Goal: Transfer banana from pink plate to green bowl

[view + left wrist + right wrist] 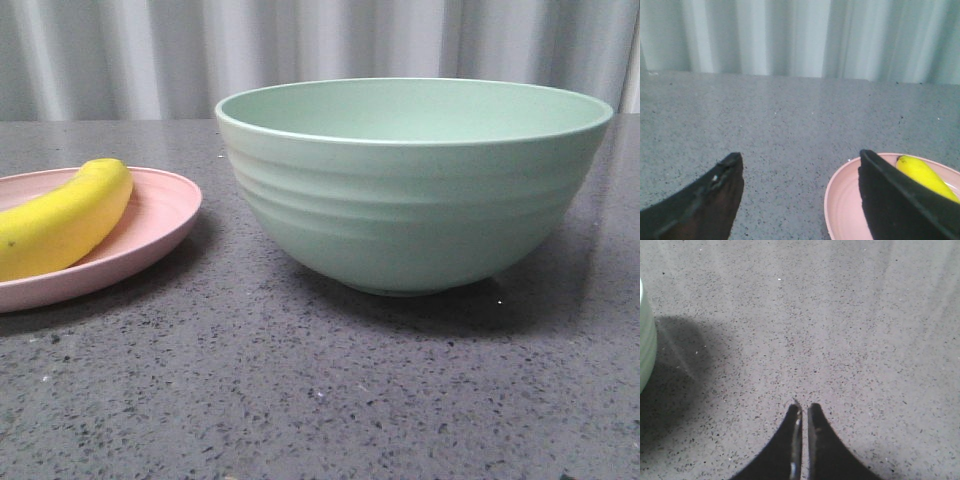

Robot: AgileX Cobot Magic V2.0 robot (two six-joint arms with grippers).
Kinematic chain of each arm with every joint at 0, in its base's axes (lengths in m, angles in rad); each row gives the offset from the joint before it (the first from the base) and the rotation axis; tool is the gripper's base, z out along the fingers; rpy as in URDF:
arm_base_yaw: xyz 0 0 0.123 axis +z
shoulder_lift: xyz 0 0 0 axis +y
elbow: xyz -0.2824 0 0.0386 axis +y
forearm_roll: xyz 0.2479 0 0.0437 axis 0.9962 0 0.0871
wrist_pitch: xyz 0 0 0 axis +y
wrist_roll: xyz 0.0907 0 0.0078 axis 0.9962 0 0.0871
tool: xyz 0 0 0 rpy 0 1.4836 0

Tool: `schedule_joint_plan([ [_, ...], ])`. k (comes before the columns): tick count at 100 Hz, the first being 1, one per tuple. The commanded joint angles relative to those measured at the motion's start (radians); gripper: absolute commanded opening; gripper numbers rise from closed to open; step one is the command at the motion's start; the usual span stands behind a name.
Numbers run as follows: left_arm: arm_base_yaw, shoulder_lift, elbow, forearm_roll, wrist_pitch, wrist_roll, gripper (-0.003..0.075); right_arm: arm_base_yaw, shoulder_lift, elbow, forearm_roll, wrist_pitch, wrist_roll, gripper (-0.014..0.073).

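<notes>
The yellow banana (62, 222) lies on the pink plate (160, 215) at the left of the front view. The large mint-green bowl (410, 205) stands to its right, empty as far as I can see. Neither arm shows in the front view. In the left wrist view my left gripper (800, 160) is open and empty above the table, one finger in front of the plate (847, 200) and partly hiding the banana (922, 175). In the right wrist view my right gripper (804, 407) is shut and empty over bare table, with the bowl's wall (646, 340) at the picture's edge.
The dark grey speckled tabletop (320, 390) runs back to a pale pleated curtain (300, 50). The bowl casts a shadow (680, 370) on the table beside the right gripper.
</notes>
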Motion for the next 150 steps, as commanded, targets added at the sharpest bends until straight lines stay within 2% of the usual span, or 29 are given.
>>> schedule_joint_plan([
  [1, -0.007, 0.059, -0.065, -0.028, 0.009, 0.002, 0.0459, -0.001, 0.013, -0.037, -0.002, -0.073, -0.001, -0.0064],
  [20, -0.007, 0.203, -0.184, -0.044, 0.171, 0.005, 0.0459, -0.001, 0.013, -0.037, -0.002, -0.073, -0.001, -0.0064],
  [39, -0.029, 0.326, -0.282, -0.107, 0.255, 0.146, 0.0459, -0.001, 0.015, -0.037, -0.002, -0.073, -0.001, -0.0064],
  [49, -0.092, 0.381, -0.309, -0.159, 0.257, 0.211, 0.0459, -0.001, 0.018, -0.037, -0.002, -0.073, -0.001, -0.0064],
  [71, -0.255, 0.494, -0.342, -0.156, 0.255, 0.213, 0.0460, -0.001, 0.019, -0.037, -0.002, -0.063, -0.001, -0.0064],
  [99, -0.391, 0.623, -0.344, -0.156, 0.255, 0.213, 0.0459, -0.001, 0.019, -0.037, -0.002, -0.058, -0.001, -0.0064],
  [150, -0.407, 0.788, -0.344, -0.156, 0.196, 0.213, 0.0459, -0.001, 0.019, -0.037, -0.002, -0.058, -0.001, -0.0064],
])
